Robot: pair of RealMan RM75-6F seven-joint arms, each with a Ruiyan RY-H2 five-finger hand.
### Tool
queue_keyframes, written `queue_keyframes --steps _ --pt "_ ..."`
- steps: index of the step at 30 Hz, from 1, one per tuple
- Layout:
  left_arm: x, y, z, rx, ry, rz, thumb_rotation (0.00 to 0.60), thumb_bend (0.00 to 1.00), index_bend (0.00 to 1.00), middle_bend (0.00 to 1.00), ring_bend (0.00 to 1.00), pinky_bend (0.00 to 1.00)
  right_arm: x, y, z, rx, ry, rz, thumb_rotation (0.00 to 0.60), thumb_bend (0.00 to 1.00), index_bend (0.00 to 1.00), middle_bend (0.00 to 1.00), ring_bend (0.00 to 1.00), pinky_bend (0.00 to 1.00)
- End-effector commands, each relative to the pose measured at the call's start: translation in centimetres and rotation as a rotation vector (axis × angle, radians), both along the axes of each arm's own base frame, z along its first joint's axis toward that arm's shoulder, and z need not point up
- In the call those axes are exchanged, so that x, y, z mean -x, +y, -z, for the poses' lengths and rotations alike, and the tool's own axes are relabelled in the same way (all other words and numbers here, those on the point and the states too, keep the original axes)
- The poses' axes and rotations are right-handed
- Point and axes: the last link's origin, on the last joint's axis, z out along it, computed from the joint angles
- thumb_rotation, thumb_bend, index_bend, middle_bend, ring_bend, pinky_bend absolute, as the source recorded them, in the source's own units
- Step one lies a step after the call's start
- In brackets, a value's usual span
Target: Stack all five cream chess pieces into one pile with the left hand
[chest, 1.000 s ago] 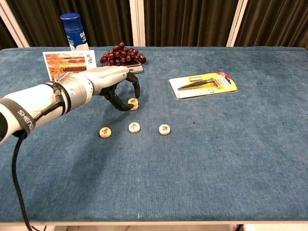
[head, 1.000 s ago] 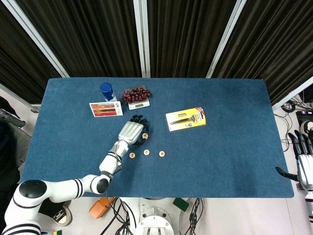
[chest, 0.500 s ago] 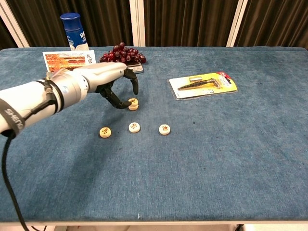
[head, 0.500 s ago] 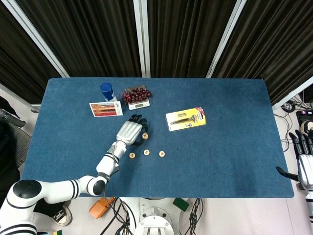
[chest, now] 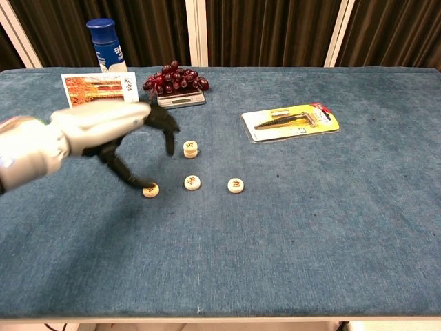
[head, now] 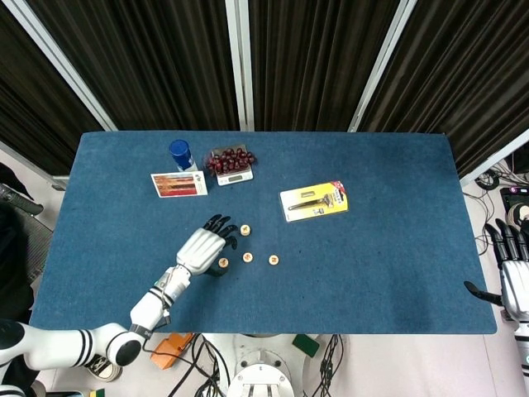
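Chess pieces [chest: 191,182] near stack [chest: 190,148]: likely light, rigid, slick discs, best pinched at rim; left hand [chest: 110,127] spread, empty; right hand [head: 512,273] idle, fingers apart.

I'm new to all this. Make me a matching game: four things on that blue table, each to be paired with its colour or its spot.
Things:
1. bottle
2. grapes
3. tool pack
4. left hand

Descriptions:
A. dark red, on a small scale
B. yellow card, on the robot's right side of the table
C. blue, at the far edge
D. silver, fingers spread above the cream chess pieces

Pairs: 1-C, 2-A, 3-B, 4-D
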Motion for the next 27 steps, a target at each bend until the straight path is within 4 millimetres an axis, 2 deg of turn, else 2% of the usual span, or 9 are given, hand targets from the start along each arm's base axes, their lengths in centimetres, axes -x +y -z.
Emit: queue_keyframes --steps 1,11,27 --pt "0.6 -0.6 0.3 0.008 0.014 -0.005 0.600 0.21 0.41 0.14 0.00 0.00 -0.1 0.0 0.0 -0.002 0.002 -0.004 0.600 0.15 0.00 0.02 0.00 0.04" --pt "1.3 -0.5 1.2 0.000 0.020 -0.034 0.600 0.30 0.42 0.14 0.00 0.00 -0.4 0.3 0.1 0.002 0.002 -0.013 0.600 0.15 0.00 0.02 0.00 0.04" --pt "2.2 -0.4 2.6 0.003 0.057 -0.050 0.600 0.30 0.45 0.13 0.00 0.00 -0.4 0.1 0.1 0.001 0.004 -0.007 0.600 0.15 0.00 0.02 0.00 0.04"
